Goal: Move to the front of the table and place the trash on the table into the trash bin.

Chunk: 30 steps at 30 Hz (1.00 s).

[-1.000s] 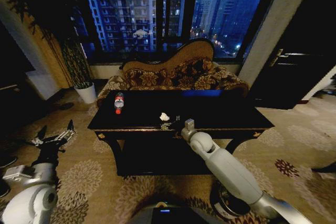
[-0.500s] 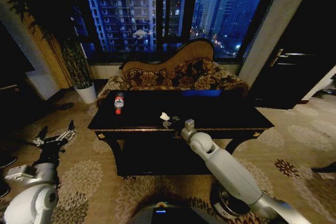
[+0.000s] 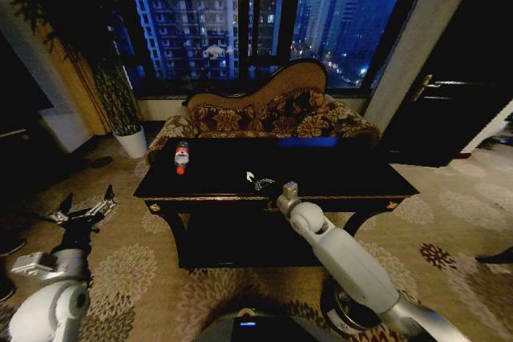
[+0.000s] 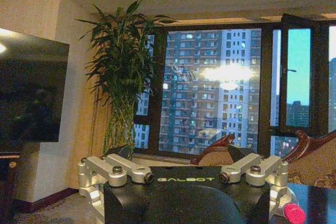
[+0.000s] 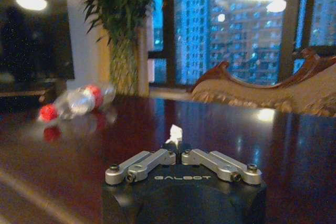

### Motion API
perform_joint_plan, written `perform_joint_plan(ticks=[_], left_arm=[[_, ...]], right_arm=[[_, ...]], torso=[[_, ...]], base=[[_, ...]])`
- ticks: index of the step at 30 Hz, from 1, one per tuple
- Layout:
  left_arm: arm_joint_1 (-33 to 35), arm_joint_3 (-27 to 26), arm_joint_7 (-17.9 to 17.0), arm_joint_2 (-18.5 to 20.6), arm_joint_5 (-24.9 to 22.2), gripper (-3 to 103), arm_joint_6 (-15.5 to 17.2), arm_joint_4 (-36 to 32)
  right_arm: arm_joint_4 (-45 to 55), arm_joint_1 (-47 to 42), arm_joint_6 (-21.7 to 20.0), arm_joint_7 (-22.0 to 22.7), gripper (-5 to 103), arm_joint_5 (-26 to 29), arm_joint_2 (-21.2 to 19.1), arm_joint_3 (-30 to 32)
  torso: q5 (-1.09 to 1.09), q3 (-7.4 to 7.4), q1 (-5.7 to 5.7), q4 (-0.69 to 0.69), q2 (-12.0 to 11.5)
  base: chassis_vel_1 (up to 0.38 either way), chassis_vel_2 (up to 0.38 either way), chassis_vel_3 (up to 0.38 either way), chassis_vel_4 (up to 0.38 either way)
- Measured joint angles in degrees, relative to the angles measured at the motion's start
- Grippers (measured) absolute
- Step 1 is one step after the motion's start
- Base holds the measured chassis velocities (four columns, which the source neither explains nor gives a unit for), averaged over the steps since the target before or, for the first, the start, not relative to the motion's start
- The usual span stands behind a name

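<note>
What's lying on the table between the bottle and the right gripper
Nothing but bare tabletop. In the right wrist view the bottle lies on its side, and dark polished table runs uninterrupted to the right gripper, shut on the paper wad.

Glossy dark table (image 5: pixel 294 145), crumpled white paper wad (image 5: pixel 175 132), clear plastic bottle (image 5: pixel 79 102).

I am looking down at a long black table (image 3: pixel 337 178) with gold trim along its front edge and a blue window reflection at its far side. A clear plastic bottle (image 3: pixel 181 156) with a red cap and label lies on its side near the table's left end. A small white crumpled paper wad (image 3: pixel 250 175) is pinched in my right gripper near the middle of the front edge.
</note>
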Motion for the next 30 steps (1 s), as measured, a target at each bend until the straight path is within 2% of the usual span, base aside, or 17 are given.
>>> perform_joint_plan(ticks=[4, 8, 9, 11, 16, 19, 24, 30], left_arm=[[-0.1, 0.1, 0.0, 0.1, 0.0, 100, 0.0, 0.0], [-0.3, 0.1, 0.0, 0.4, 0.0, 100, -0.2, 0.0], [-0.3, 0.1, 0.0, 0.4, 0.0, 100, -0.2, 0.0], [-0.6, 0.5, 0.0, 0.9, 0.0, 100, -0.2, 0.3], [-1.6, 1.0, 0.0, 2.7, -0.3, 100, 0.0, 0.5], [-1.7, 1.0, 0.0, 3.4, -0.7, 100, 0.2, 0.5], [-2.0, 0.8, -0.1, 4.6, -1.6, 100, 1.4, 0.0], [-2.4, 0.8, -0.3, 5.3, -2.2, 100, 2.1, -0.5]], right_arm=[[0.6, -0.2, 0.1, 0.0, 1, 0.2, 0.9, 3.5], [-0.1, -0.2, -0.1, 0.0, 1, -0.8, 1.9, 11.7], [-0.1, -0.2, -0.1, 0.0, 1, -0.8, 1.9, 11.7], [-1.3, -0.9, 0.0, 0.0, 1, -2.3, 2.4, 16.1], [-6.0, -1.3, 1.7, 0.0, 1, -5.7, 2.2, 21.5], [-8.0, -0.8, 2.3, 0.0, 1, -5.6, 1.5, 23.1], [-9.1, -1.5, 2.8, 0.0, 1, -2.1, -0.8, 26.2], [-6.9, -4.3, 3.3, 0.0, 1, -1.8, -0.3, 27.5]], torso=[[0.0, 0.0, 0.0, 0.01, 0.0], [0.0, 0.0, 0.0, 0.0, 0.0], [0.0, 0.0, 0.0, 0.0, 0.0], [0.0, 0.0, 0.0, 0.01, 0.0], [0.01, 0.0, 0.0, 0.0, 0.0], [0.01, 0.0, 0.0, 0.0, 0.0], [0.0, 0.0, 0.0, 0.0, 0.0], [0.0, 0.0, 0.0, 0.0, 0.0]], base=[[0.0, 0.0, 0.0, 0.0], [0.0, 0.0, 0.0, 0.0], [0.0, 0.0, 0.0, 0.0], [0.0, 0.0, 0.0, 0.0], [0.0, 0.0, 0.0, 0.0], [0.0, 0.0, 0.0, 0.0], [0.0, 0.0, 0.0, 0.0], [0.0, 0.0, 0.0, 0.0]])
